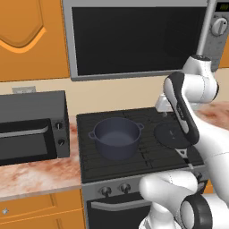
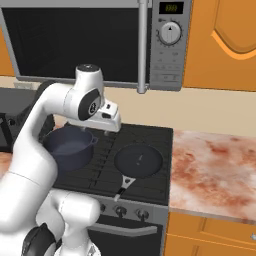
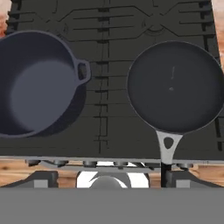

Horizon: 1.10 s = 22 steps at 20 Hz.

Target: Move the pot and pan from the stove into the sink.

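A: Fig. — where's everything rel. to your fingers?

B: My gripper hangs above the stove, jaws spread wide, nothing held. Pot sits below and to one side; pan to the other, handle pointing at the front edge. Both on the grate, apart.

A: Best approach?

B: I'd judge: drop straight onto the pot's near rim by its loop handle, straddle the wall, close squarely, lift level. Sink's not in sight yet.
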Available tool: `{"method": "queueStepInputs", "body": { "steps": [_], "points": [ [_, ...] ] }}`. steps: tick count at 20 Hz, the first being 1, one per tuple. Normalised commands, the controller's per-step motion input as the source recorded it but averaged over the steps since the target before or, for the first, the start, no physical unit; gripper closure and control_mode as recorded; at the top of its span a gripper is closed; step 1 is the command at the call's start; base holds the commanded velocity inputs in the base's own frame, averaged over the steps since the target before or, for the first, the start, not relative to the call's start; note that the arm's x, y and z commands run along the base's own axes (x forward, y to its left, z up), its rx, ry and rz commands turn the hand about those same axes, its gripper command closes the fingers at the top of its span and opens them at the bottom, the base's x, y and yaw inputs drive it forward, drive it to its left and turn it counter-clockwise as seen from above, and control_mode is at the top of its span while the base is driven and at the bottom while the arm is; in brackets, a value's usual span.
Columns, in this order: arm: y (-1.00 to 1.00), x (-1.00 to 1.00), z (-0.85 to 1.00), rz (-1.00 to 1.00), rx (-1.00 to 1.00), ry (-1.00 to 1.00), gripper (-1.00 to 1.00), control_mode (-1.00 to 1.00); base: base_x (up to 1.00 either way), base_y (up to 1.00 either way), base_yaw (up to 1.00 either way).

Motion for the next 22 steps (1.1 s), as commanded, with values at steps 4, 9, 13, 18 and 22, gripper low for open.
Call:
{"method": "queueStepInputs", "body": {
  "steps": [4,9,13,18,22],
  "points": [
    [-0.55,-0.21,-0.23,-0.02,0.0,0.0,-1.0,-1.0,0.0,0.0,0.0],
    [-0.69,0.0,-0.23,-0.03,0.0,0.0,-1.0,-1.0,0.0,0.0,0.0],
    [-0.31,-0.05,-0.11,-0.01,-0.01,-0.01,-1.0,-1.0,0.0,0.0,0.0],
    [0.0,0.0,0.0,0.0,0.0,0.0,-1.0,-1.0,0.0,0.0,0.0],
    [-0.04,0.0,-0.32,0.0,-0.04,-0.02,-1.0,-1.0,0.0,0.0,0.0]
  ]
}}
